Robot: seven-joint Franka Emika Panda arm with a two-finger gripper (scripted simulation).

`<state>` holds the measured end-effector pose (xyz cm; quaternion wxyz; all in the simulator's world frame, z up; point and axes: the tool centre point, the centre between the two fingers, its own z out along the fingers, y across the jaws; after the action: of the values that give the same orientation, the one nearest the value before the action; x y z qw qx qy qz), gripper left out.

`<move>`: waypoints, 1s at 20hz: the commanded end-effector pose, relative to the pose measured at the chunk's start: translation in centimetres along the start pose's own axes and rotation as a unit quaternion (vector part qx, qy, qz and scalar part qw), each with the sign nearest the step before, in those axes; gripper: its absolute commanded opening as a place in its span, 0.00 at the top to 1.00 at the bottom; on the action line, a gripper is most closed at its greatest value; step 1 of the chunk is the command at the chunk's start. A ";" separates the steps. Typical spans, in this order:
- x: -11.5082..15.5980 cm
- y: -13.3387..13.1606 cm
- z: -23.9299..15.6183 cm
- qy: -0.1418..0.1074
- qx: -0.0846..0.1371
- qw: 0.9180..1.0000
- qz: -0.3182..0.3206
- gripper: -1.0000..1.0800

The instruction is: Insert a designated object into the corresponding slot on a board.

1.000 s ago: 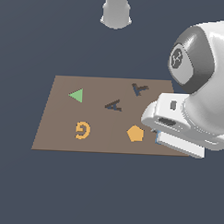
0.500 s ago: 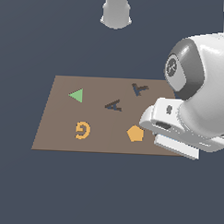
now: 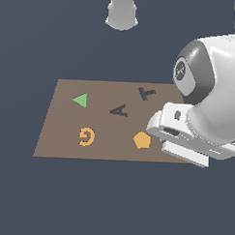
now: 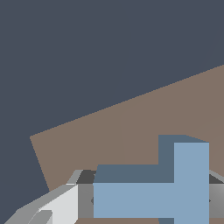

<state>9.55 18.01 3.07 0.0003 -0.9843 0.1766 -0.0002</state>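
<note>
Exterior view: flat brown rectangular board (image 3: 103, 148) sits mid-frame on the dark counter. The dark grey T-shaped recess (image 3: 147, 93) near the board's upper right edge is empty, so the insert is not done. Just left and below it is the dark grey A-shaped recess (image 3: 119, 110), also empty. Green triangle (image 3: 80, 100) upper left, orange G (image 3: 87, 136) lower left, orange pentagon (image 3: 141, 140) lower centre, all flat on the board. The white Panda arm fills the right of the frame, its wrist over the board's lower right corner; the block is hidden behind the gripper here. Wrist view: the small light-blue T-shaped block (image 4: 151, 192) sits low in frame, between the jaws of the gripper (image 4: 148, 202), grey pads touching both ends of it, so the jaws are clamped on the block. Block still rests on the brown board surface, near a board corner; no recess in this view. Block looks clean, solid, flat-faced, sharp-edged, side faces a darker blue. My read: grasp done; left are the lift, the carry over to the T recess, matching its rotation, lowering, release.
</note>
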 end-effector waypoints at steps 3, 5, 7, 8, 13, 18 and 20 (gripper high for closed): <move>-0.1 0.0 0.0 0.000 0.000 1.000 -0.001 1.00; -0.2 0.1 0.0 0.000 0.000 1.000 -0.004 1.00; -0.5 0.2 0.0 0.000 0.000 1.000 -0.007 1.00; -0.6 0.3 0.0 0.000 0.000 1.000 -0.010 1.00; -1.7 0.7 -0.1 0.000 0.000 1.000 -0.026 1.00; -3.4 1.5 -0.2 0.000 0.000 0.999 -0.053 1.00; -4.3 1.9 -0.2 0.000 0.000 0.998 -0.067 1.00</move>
<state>5.59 17.78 3.23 0.0002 -0.9927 0.1202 0.0000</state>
